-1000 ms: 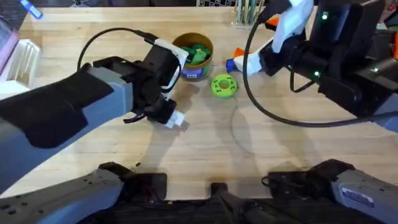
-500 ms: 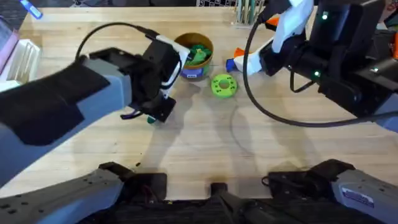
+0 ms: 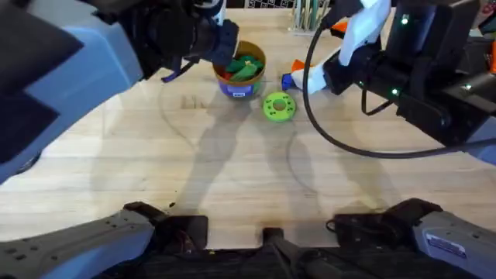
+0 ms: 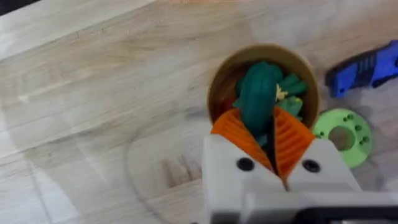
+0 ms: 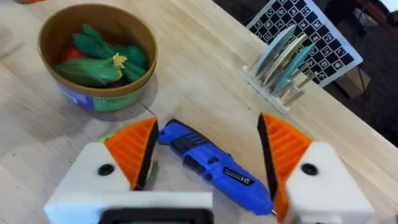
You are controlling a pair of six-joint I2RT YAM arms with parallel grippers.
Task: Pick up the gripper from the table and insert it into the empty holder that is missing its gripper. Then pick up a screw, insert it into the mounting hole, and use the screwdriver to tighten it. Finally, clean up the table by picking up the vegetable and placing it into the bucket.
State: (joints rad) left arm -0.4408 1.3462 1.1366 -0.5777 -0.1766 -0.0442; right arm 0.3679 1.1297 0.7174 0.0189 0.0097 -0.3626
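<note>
The left gripper (image 4: pixel 266 134) pinched the vegetable (image 4: pixel 256 99) above the bucket (image 4: pixel 217 81); the right gripper (image 5: pixel 205 155) was wide open over the screwdriver (image 5: pixel 214 167), holding nothing.

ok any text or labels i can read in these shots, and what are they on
None reads clearly.
bucket: white label on its blue wall, print too blurred to read.
screwdriver: small white marking on its blue body, too small to read.
checkered board: a black and white square pattern, no letters legible.
</note>
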